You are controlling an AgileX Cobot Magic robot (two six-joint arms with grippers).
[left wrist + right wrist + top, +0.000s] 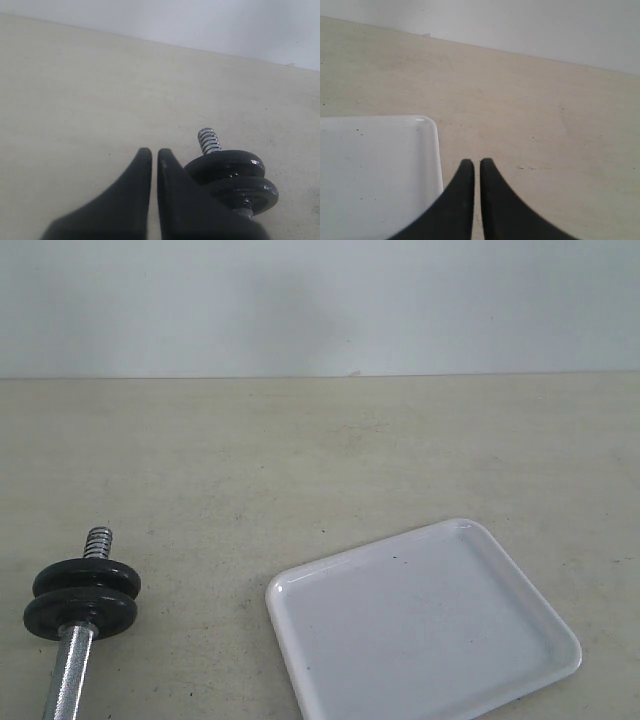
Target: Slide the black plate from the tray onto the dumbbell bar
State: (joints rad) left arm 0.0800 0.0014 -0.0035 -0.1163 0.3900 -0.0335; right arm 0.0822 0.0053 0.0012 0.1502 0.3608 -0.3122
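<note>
The dumbbell bar (68, 675) lies at the front left, its threaded end (98, 540) pointing away. Two black discs sit side by side on it. The one nearest the threaded end is the black plate (86, 578), touching the second disc (80, 616). The white tray (420, 630) at the front right holds nothing. My left gripper (154, 152) is shut and empty, held in the air well short of the black plate (227, 167) and the bar's thread (209, 140). My right gripper (473, 162) is shut and empty over the table next to the tray's corner (427, 125). Neither gripper shows in the exterior view.
A beige tabletop (320, 460) runs back to a pale wall (320, 300). The bar's near end runs out of the exterior view at the bottom edge.
</note>
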